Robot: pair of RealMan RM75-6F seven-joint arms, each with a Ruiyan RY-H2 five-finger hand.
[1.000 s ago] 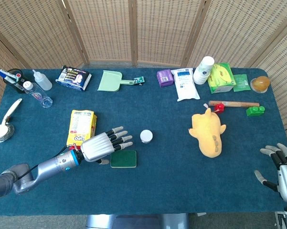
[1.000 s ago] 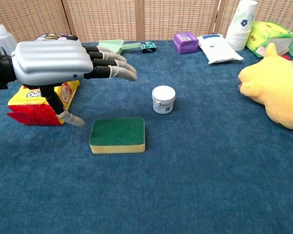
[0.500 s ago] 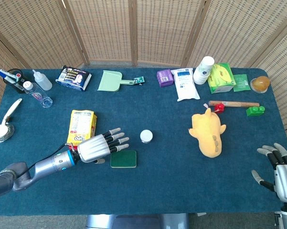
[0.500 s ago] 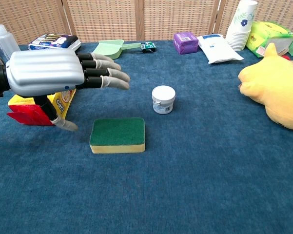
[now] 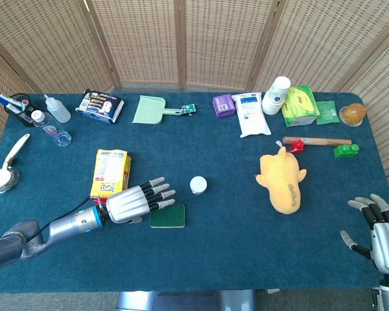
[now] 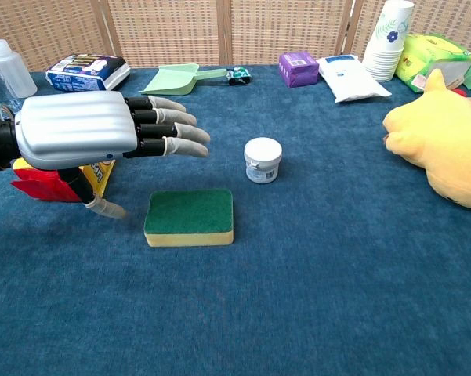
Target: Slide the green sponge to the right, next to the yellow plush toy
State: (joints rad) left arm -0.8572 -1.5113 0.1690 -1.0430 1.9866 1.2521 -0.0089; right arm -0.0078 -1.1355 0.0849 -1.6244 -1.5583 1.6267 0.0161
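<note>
The green sponge (image 5: 167, 216) (image 6: 190, 216) with a yellow base lies flat on the blue tablecloth, left of centre. My left hand (image 5: 136, 202) (image 6: 94, 141) hovers just left of it, fingers spread and extended toward the right, holding nothing; its thumb points down near the sponge's left edge without touching it. The yellow plush toy (image 5: 281, 182) (image 6: 443, 145) lies far to the right. My right hand (image 5: 378, 232) is at the table's near right corner, fingers apart and empty.
A small white jar (image 5: 198, 184) (image 6: 262, 159) stands just beyond the sponge to its right. A yellow snack bag (image 5: 110, 172) lies behind my left hand. Bottles, a green dustpan (image 5: 150, 109), cups and boxes line the far edge.
My left hand has drawn back slightly to the left and toward the near edge, and dropped lower. The sponge has not moved. The right hand shifted slightly to the left.
</note>
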